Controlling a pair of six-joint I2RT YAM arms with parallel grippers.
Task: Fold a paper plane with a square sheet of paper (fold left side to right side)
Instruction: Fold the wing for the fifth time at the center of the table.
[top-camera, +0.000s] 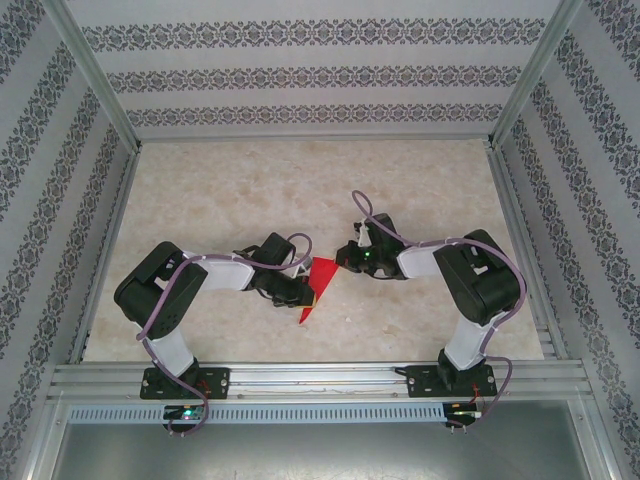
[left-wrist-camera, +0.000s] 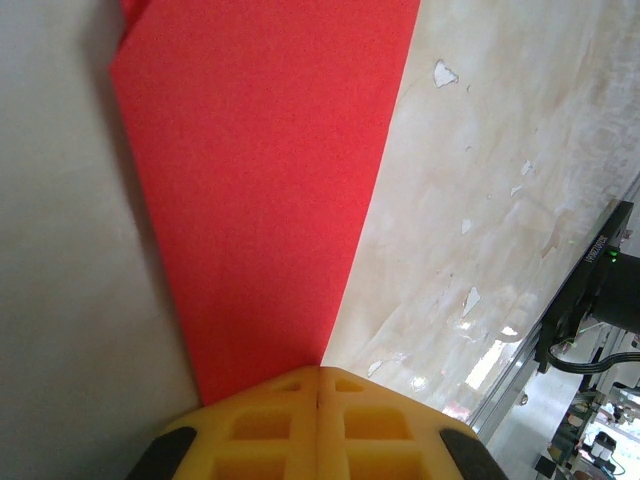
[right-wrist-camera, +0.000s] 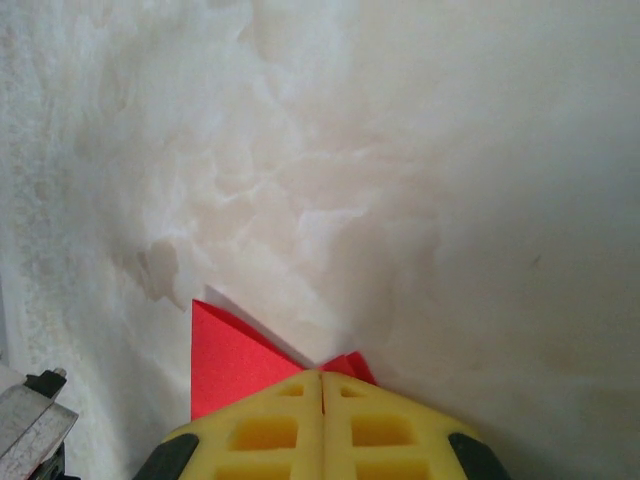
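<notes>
paper (top-camera: 318, 283): red, already creased into a narrow wedge shape, on the table (top-camera: 200, 200) between the two grippers.

left gripper (left-wrist-camera: 318, 372): yellow pads (left-wrist-camera: 305, 430) closed flat together. the paper fans out ahead of its tips, with the narrow end at the tips.

right gripper (right-wrist-camera: 320, 376): closed likewise and pointing down at the table. a red corner lies just under its tips and to their left.

grip: we cannot tell whether either gripper nips a layer or only presses on it.

step, as we judge it: late in the folding, with the left tips pinning the paper while the closed right gripper moves along it.

next move calls for: one gripper to pin the paper while the other frees itself, takes the left flap and carries it over to the right. edges should match, and the paper should not be dragged.
</notes>
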